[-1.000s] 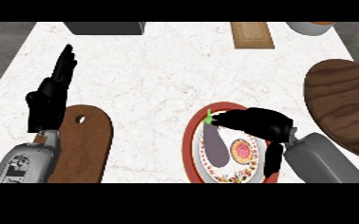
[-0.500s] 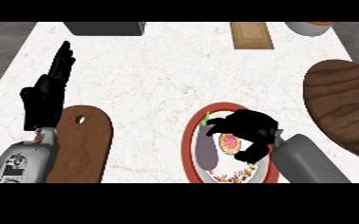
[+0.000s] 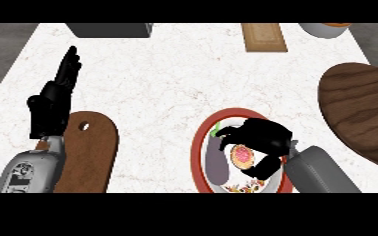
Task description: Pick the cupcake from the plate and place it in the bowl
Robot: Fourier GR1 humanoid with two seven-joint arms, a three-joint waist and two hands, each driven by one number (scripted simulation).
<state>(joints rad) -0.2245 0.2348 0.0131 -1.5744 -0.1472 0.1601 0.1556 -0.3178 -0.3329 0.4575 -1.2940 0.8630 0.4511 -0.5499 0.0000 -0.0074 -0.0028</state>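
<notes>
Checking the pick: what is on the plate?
On the plate: the cupcake with the right hand curled round it, and an eggplant. The hand leaves the cupcake's top in view.

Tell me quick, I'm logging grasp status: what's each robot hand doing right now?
Left robot hand: open, fingers straight, resting at the counter's left, holding nothing.
Right robot hand: curled round the cupcake on the plate.

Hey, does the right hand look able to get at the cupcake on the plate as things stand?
Probably yes. The right hand is already over the plate, with fingers and thumb curled on either side of the cupcake, and nothing lies between them.
</notes>
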